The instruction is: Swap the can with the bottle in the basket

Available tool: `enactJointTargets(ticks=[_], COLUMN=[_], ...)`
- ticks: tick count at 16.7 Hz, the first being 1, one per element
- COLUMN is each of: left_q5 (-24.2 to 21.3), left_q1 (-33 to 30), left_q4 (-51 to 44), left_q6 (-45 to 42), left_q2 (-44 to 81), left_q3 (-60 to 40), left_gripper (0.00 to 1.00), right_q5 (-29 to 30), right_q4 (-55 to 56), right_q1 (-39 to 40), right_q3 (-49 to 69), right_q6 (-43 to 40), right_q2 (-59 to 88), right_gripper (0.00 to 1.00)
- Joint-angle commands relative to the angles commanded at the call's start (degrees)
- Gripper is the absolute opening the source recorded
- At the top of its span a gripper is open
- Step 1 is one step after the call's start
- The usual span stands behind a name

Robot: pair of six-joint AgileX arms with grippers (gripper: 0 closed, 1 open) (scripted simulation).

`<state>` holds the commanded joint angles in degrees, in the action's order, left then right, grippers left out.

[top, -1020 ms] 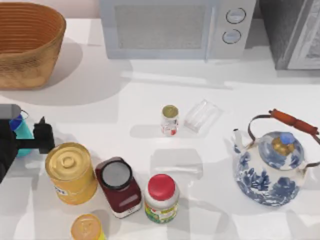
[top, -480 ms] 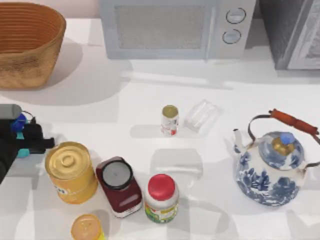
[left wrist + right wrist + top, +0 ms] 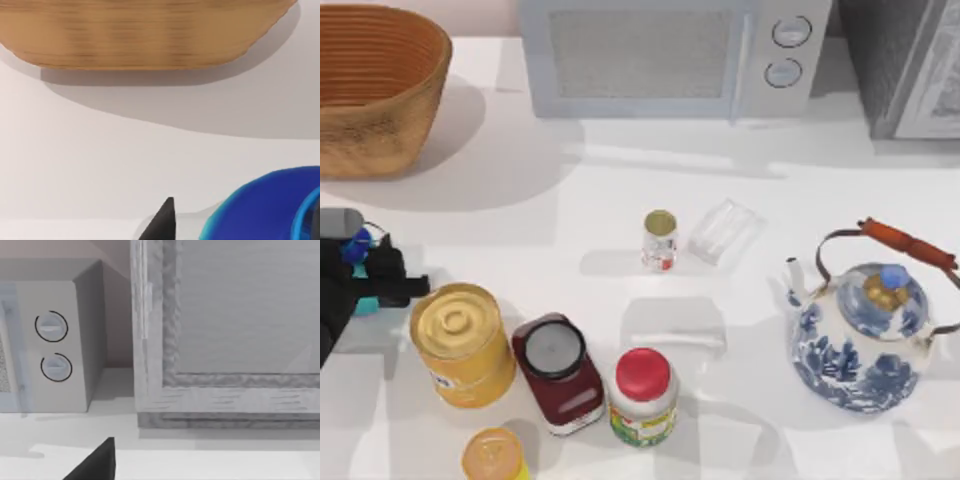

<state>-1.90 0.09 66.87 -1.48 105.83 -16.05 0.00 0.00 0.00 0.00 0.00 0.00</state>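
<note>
Comparing with half a second earlier, the left gripper [image 3: 380,280] at the table's left edge sits unchanged, fingers closed around the bottle [image 3: 360,262]; a second ago they stood apart. Judgement: the grasp is made and the bottle is not yet in the basket [image 3: 375,90]. The can [image 3: 660,240] stands untouched mid-table. Its white-and-red label carries no readable writing.

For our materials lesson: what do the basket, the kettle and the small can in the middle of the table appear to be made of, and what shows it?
Basket: woven wicker, matt orange-brown; ribbed horizontal weave lines on its sides.
Kettle: looks like glazed ceramic, glossy white with blue floral pattern; the handle looks like wood on metal wire.
Can: probably metal, with a shiny gold top and a white-and-red printed label.
</note>
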Motion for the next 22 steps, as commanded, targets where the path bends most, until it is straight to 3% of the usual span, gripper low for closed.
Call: enactJointTargets(ticks=[6,10,17,22], left_q5=[0.0,-5.0,-17.9,-17.7], left_q1=[0.0,-2.7,-10.0,-4.3], left_q4=[-0.1,-6.2,-35.2,-58.3], left_q6=[-0.1,-0.9,-3.3,-3.6], left_q2=[-0.1,-3.2,-10.6,-12.4], left_q3=[0.0,-4.3,-25.1,-45.5], left_gripper=[0.0,0.0,0.0,0.0], right_q5=[0.0,0.0,0.0,0.0], right_q4=[0.0,0.0,0.0,0.0], right_q1=[0.0,0.0,0.0,0.0], right_q3=[0.0,0.0,0.0,0.0], right_q6=[0.0,0.0,0.0,0.0], right_q2=[0.0,0.0,0.0,0.0], right_gripper=[1.0,1.0,1.0,1.0])
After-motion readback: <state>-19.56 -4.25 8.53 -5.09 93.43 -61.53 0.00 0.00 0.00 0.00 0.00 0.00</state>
